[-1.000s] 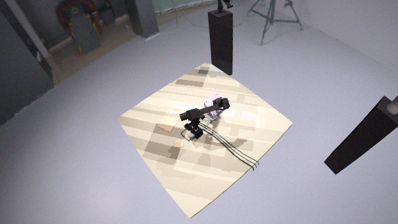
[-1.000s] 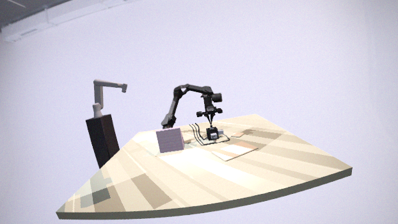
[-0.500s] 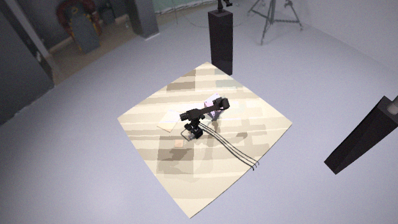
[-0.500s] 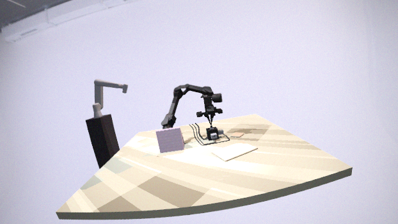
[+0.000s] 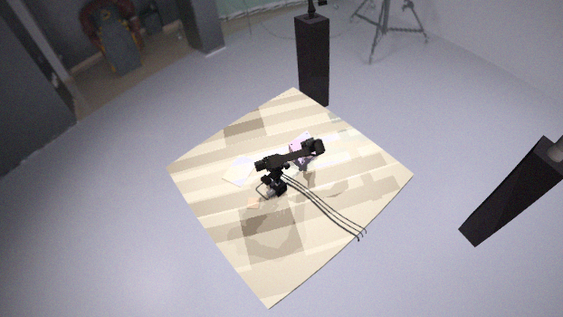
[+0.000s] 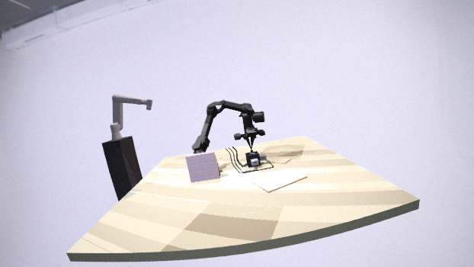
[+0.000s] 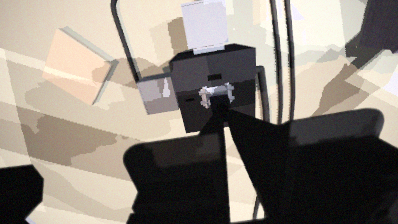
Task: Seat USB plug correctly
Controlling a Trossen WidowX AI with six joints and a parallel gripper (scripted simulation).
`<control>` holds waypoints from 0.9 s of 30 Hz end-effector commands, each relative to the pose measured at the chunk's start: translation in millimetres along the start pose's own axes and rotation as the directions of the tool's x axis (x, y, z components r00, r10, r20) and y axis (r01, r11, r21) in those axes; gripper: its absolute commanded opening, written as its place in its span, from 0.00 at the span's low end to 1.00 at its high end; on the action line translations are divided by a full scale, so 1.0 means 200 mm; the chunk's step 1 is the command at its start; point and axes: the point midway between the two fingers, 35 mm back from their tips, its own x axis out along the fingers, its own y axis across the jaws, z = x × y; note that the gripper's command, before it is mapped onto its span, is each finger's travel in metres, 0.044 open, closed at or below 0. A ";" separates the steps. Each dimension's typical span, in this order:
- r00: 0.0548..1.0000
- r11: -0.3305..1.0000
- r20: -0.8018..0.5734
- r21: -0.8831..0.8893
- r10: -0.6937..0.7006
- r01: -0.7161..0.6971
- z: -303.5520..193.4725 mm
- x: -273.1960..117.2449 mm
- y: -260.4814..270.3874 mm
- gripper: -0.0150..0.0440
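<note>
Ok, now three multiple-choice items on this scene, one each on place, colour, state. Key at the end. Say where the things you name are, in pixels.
1. Where are the fingertips?
A) Over the pink-lilac box
B) At the top of the black cube
C) At the table's edge

2. What colour is the small flat square on the table?
A) Peach
B) Green
C) Dark blue

3. How do the jaws stand?
A) Wide open
B) Shut with nothing between
C) Shut on something

1 B: wrist view shows the fingertips meeting the metal-edged piece on the power cube [image 6: 253,159] [image 7: 200,72].
2 A: the small square [image 5: 252,203] [image 6: 283,161] [image 7: 77,67] reads peach.
3 C: the tips come together at that piece, held nearly closed.
</note>
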 end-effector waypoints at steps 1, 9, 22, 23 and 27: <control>1.000 1.000 -0.003 0.004 0.003 -0.003 0.00 0.00 0.00 0.25; 1.000 1.000 -0.003 0.004 0.003 -0.003 0.00 0.01 0.00 0.25; 1.000 1.000 -0.003 0.004 0.003 -0.003 0.00 0.01 0.00 0.25; 1.000 1.000 -0.003 0.004 0.003 -0.003 0.00 0.02 0.00 0.25; 1.000 1.000 -0.003 0.004 0.003 -0.003 0.00 0.02 0.00 0.25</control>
